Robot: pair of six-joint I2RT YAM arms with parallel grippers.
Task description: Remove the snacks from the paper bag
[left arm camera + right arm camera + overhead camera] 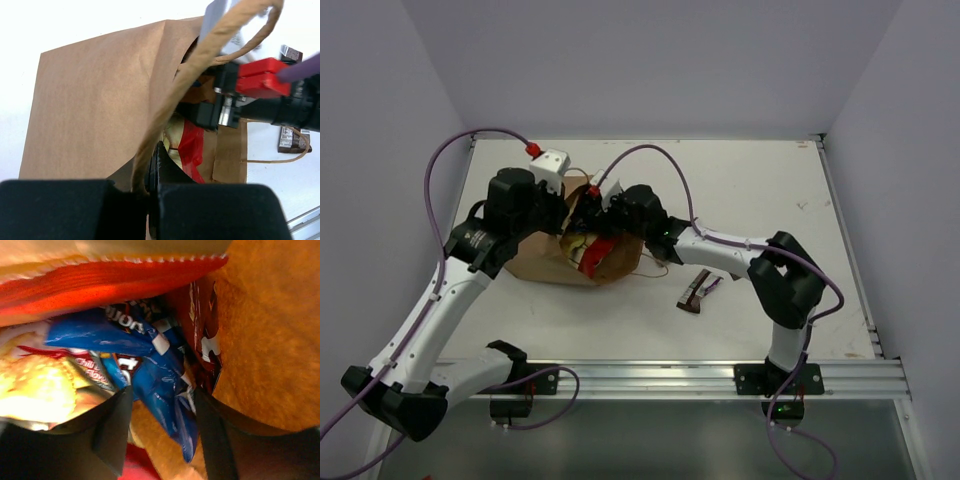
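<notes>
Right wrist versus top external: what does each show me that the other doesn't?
Only right wrist: inside the paper bag, a blue chip bag lies between the open fingers of the right gripper, with an orange-cream bag beside it and a dark red bag against the paper wall. Only top external: the bag lying on the table, and candy bars already out beside it. Both: brown paper and red snack packaging, though I cannot tell whether it is the same pack.
</notes>
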